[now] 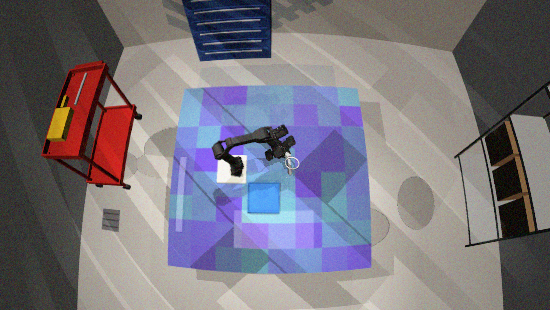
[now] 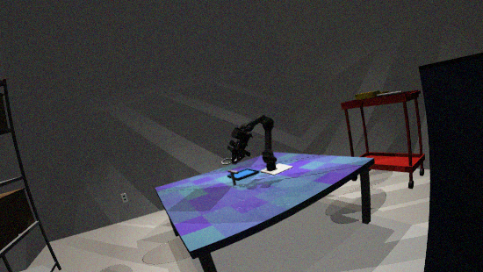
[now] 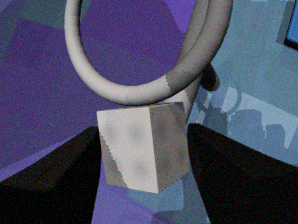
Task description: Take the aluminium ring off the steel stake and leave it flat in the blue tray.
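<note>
Around the blue tray (image 1: 263,198) (image 2: 244,174) (image 3: 295,25), the patchwork table (image 1: 340,235) (image 2: 246,206) runs out widely toward its right edge in the top view, with a narrower margin toward the left one. Up and to the right of the tray in that view stands the steel stake (image 1: 290,171) (image 2: 234,178) (image 3: 195,30), near the tray rim. The aluminium ring (image 1: 298,162) (image 2: 225,163) (image 3: 131,95) is in the air, up and right of the tray, well above the tabletop and not around the stake's foot. The gripper (image 1: 287,153) (image 2: 234,161) (image 3: 144,135) is pinching the block-like welded tab (image 3: 131,145), one finger on each side. Just off the tray's upper left corner is the arm's white base plate (image 1: 220,179) (image 2: 287,167). The table's surface is purple, blue and teal squares crossed by dark lines and shadow. Beyond it, well apart from the tray, a red cart (image 1: 95,120) (image 2: 381,100) stands left, a shelf rack (image 1: 498,222) (image 2: 19,158) right, and a blue cabinet (image 1: 235,35) (image 2: 454,167) above, on streaked grey floor (image 1: 145,250) (image 2: 307,246).
</note>
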Available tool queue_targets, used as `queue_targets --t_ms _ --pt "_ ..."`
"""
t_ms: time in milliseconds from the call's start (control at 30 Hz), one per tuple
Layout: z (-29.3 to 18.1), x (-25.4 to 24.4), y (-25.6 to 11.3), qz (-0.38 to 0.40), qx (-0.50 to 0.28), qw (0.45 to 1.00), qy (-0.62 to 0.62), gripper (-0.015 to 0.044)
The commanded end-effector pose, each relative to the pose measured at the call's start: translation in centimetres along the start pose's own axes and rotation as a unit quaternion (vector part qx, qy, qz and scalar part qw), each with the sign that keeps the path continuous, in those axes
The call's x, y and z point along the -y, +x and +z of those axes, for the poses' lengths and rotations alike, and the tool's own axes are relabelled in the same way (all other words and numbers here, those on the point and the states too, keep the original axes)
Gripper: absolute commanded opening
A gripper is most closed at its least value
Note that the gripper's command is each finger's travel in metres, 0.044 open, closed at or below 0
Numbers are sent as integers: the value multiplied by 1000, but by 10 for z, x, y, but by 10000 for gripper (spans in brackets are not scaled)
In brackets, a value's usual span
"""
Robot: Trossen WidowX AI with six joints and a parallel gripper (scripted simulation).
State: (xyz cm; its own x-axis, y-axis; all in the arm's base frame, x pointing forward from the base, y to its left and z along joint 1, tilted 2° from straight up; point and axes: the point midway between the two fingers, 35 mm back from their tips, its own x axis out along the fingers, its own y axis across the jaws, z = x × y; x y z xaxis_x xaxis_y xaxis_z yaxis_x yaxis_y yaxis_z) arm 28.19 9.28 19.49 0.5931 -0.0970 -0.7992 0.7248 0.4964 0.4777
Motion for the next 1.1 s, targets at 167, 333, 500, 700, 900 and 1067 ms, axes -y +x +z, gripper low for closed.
queue_targets --t_ms 167,333,500,700,900,1067 --pt "5 12 -1 22 13 994 108 0" --pt "7 19 -1 32 17 986 164 0" --pt "9 26 0 43 20 975 218 0" --pt "10 29 2 38 17 976 213 0" --pt "13 35 7 10 4 986 165 0" --pt "15 41 11 -12 -10 992 123 0"
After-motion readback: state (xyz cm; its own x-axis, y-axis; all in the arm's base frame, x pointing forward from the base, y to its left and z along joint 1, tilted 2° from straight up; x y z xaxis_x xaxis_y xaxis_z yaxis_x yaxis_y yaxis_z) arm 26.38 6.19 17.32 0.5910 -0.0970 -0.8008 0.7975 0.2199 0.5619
